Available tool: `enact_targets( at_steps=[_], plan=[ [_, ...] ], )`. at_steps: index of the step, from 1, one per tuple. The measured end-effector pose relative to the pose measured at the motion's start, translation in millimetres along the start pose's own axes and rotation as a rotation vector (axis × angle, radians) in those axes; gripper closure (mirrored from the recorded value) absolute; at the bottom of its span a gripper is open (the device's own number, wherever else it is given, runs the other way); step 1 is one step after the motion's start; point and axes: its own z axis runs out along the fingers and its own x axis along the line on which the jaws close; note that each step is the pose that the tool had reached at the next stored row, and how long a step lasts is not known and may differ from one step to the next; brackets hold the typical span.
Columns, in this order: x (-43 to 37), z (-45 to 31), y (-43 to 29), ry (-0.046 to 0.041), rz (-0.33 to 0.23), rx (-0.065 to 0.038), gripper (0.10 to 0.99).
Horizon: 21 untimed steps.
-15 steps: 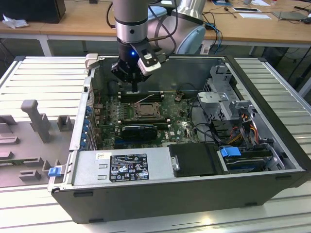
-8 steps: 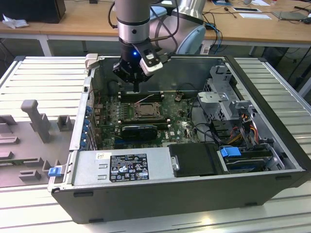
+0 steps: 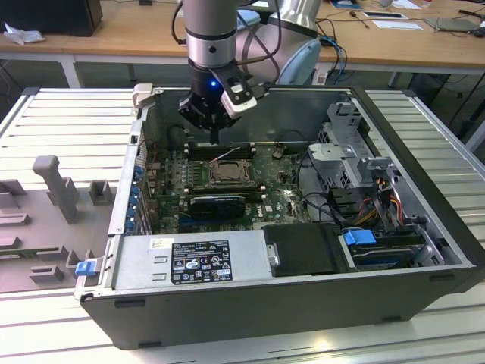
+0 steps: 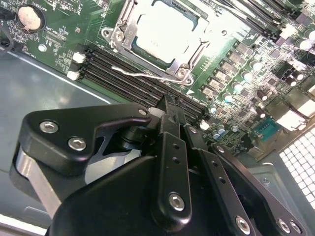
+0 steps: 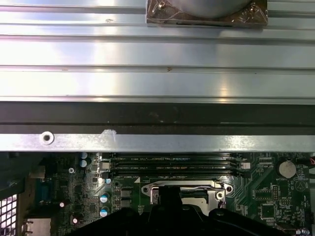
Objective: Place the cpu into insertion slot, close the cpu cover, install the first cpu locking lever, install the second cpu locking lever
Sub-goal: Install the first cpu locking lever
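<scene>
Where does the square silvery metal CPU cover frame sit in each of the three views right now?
Exterior view: CPU cover mid-motherboard, below the gripper.
Second wrist view: cover beyond the gripper.
First wrist view: cover behind the gripper body.
Shared landmark: black memory slots beside it.

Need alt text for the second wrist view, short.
The black gripper hangs over the green motherboard, near the memory slots. Beyond it the cpu sits in its socket with the cpu cover closed around it and a thin lever alongside.

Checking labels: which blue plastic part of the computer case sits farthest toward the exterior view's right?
The blue tab on the drive bay; the other blue parts sit along the case's opposite wall.
</scene>
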Motion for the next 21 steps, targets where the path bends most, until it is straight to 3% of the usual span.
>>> enact_targets(
  at_steps=[21],
  plan=[
    [-9.1, 0.6, 0.0, 0.0, 0.0, 0.0, 0.98]
  ],
)
